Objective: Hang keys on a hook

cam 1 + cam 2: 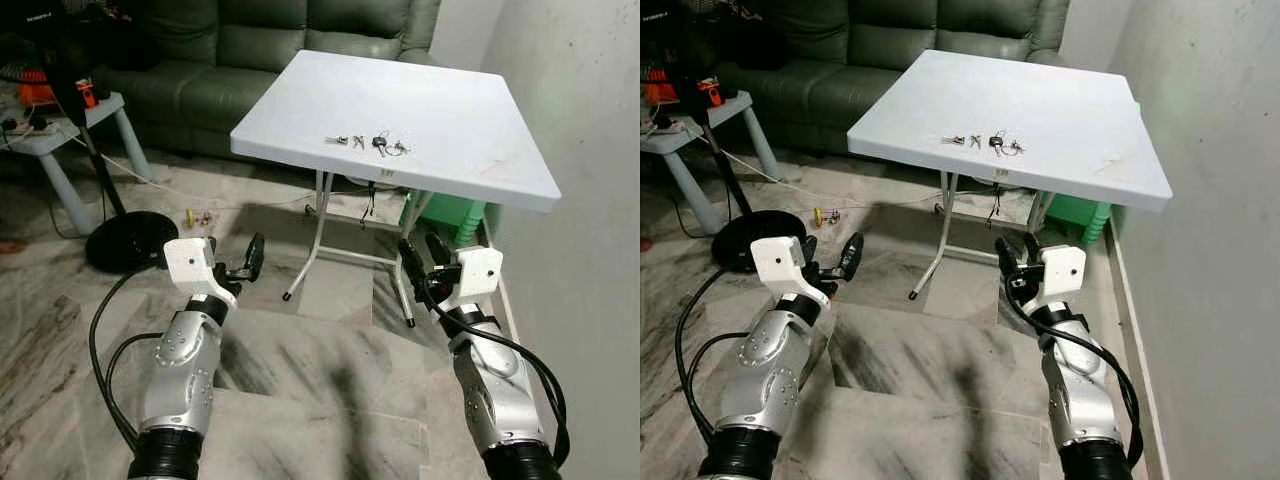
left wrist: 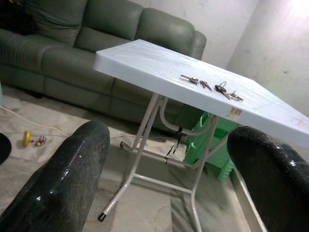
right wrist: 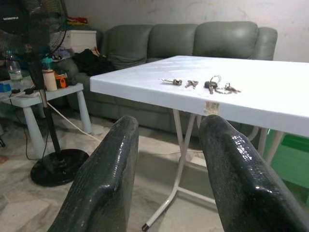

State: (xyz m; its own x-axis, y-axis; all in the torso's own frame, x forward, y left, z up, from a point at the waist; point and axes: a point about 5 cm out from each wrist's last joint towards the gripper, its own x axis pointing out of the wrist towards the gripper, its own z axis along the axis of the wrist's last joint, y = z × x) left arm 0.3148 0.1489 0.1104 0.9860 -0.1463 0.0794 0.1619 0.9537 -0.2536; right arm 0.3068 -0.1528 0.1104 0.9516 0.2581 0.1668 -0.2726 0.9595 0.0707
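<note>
Several keys [image 1: 368, 143] lie spread in a short row on the white folding table [image 1: 480, 110], close to its near edge; the bunch with a ring [image 2: 223, 90] is at the right end of the row. Both arms are raised over the marble floor, short of the table and a little above the level of its top. My left gripper [image 1: 235, 255] is open and holds nothing, its fingers [image 2: 72, 179] set wide apart. My right gripper [image 1: 420, 250] is also open and empty, pointing toward the table, and the keys [image 3: 203, 84] lie ahead of it and below it.
A green sofa [image 1: 250, 40] stands behind the table. At the left are a fan's round base [image 1: 130, 240] and pole, and a small side table [image 1: 60, 130] with clutter. A green plastic stool [image 1: 450, 215] sits under the table. A wall [image 1: 590, 200] runs along the right.
</note>
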